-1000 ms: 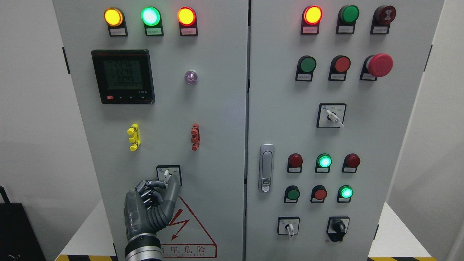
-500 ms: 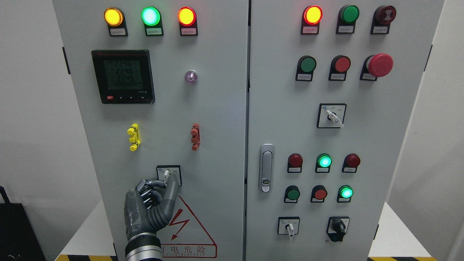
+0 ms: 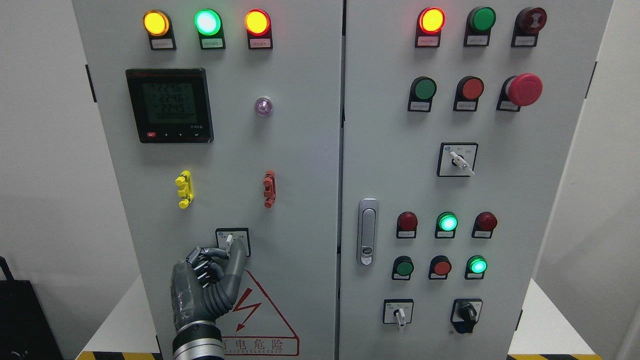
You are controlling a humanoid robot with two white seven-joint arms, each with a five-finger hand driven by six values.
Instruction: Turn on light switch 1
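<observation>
Left cabinet door: digital meter (image 3: 169, 105) below lit yellow, green and red lamps; a yellow clip (image 3: 184, 189) and red clip (image 3: 269, 188) beneath. Right door: red mushroom button (image 3: 524, 89), door handle (image 3: 367, 231), black rotary knob (image 3: 467, 313).

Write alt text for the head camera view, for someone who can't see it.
A robot's left hand pinches the small white lever of a rotary switch low on a grey electrical cabinet, which carries lit indicator lamps, pushbuttons and a digital meter.

White walls (image 3: 40, 150) stand behind and to both sides — evenly lit. Yellow-black hazard tape (image 3: 117, 355) marks the pale floor (image 3: 125, 320); dark object (image 3: 22, 320) at lower left.
</observation>
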